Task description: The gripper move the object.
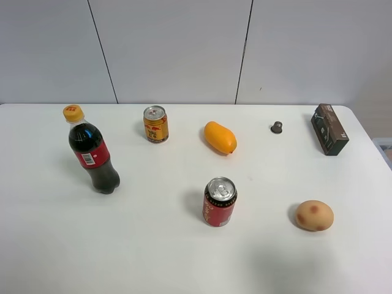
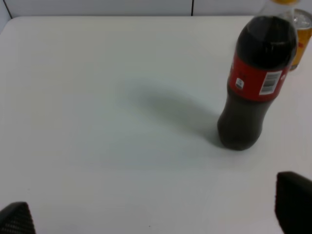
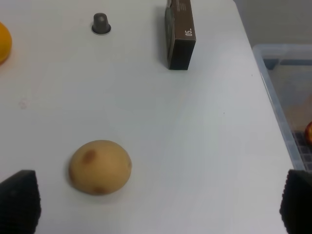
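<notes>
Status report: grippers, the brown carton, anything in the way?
Both grippers open, empty. Brown carton untouched at table's far right corner. Potato lies between right gripper and carton.

It looks like a test room for a robot: a plain white table (image 1: pixel 184 257) stands against bare grey wall panels (image 1: pixel 171 49), with a clear plastic bin (image 3: pixel 285 97) just beside the table.

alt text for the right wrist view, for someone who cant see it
A white table holds a tan potato nearest the camera, with a dark brown carton and a small grey cap beyond. The open right gripper shows only its black fingers at the corners.
</notes>
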Available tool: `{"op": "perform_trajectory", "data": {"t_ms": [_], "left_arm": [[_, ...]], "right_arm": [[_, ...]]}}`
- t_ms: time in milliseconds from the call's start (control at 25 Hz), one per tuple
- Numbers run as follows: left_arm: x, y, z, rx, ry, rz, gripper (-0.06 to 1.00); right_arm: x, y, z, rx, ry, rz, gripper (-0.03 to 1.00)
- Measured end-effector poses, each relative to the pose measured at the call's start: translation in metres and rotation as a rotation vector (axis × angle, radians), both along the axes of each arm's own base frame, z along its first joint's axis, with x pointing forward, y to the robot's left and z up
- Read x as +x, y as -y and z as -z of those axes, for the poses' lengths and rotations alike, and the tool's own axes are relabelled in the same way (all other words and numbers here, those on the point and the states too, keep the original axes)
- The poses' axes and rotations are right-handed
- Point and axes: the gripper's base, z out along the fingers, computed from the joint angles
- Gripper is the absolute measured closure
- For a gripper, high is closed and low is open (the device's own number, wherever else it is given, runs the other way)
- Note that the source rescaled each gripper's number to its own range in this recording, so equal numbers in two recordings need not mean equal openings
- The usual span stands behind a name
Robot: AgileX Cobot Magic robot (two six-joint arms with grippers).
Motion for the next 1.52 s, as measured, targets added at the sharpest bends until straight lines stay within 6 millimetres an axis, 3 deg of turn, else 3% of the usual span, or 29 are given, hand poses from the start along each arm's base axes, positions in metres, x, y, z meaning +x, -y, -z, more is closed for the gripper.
{"op": "perform_trajectory", "data": {"t_ms": [1520], "left_arm": [[0.0000,0.0000,0.0000,0.000,0.000,0.000,-0.06]], "right_arm": [[0.0000,-0.0003,0.0000,0.003,0.000,-0.002,-0.03]]}}
